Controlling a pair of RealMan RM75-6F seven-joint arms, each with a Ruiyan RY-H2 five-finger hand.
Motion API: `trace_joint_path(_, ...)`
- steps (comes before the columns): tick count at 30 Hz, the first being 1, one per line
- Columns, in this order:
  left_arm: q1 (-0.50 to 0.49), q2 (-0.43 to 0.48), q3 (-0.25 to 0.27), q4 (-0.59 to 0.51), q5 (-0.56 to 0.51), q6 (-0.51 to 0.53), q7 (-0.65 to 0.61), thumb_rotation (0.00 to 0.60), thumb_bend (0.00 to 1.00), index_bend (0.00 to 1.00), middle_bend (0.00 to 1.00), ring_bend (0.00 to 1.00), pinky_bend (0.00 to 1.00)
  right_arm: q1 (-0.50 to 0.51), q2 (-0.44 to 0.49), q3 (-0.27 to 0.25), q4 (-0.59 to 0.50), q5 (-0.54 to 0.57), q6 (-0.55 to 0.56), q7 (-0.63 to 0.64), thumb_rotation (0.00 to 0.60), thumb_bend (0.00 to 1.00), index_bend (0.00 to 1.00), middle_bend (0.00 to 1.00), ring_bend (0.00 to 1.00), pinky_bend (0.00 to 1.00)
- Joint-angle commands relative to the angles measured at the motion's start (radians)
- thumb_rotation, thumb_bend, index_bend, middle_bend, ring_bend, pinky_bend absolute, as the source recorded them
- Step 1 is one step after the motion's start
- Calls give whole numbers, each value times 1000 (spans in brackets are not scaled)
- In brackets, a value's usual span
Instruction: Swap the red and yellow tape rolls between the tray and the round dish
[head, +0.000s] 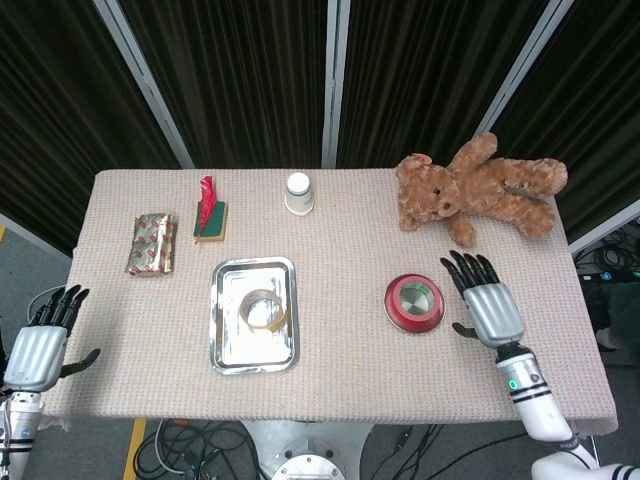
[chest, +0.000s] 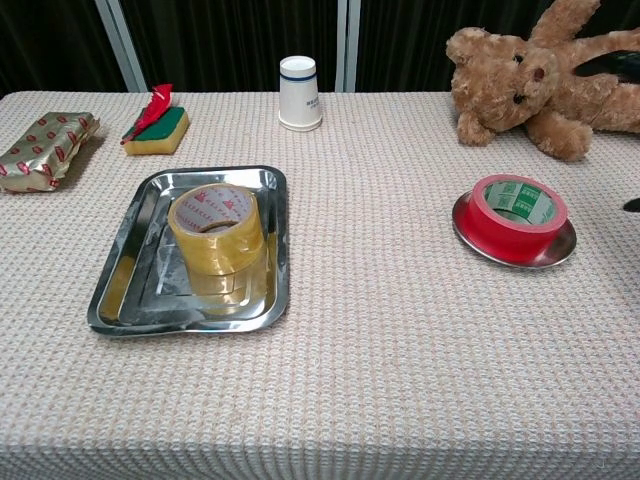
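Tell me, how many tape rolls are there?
2. The yellow roll sits in the tray on the left; the red roll sits on the round dish on the right.

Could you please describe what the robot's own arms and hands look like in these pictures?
Both the left hand and the right hand have ribbed silver-grey backs and black fingers. The right wrist is white with black bands and a small green light; the left wrist is white too.
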Motion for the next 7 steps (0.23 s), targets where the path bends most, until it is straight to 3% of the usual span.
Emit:
trace_joint_path(1, -4, -3, -2, -4, 3, -2, 0, 600, 154, 43, 26, 11, 185, -217, 1, -91, 76, -106, 251, 85, 600, 0, 0, 0, 0, 0)
trace_joint_path(7, 6, -28, -11, -3, 18, 43, 33, 600, 154, 43, 26, 3, 163, -350, -27, -114, 181, -117, 365, 173, 600, 0, 0, 0, 0, 0)
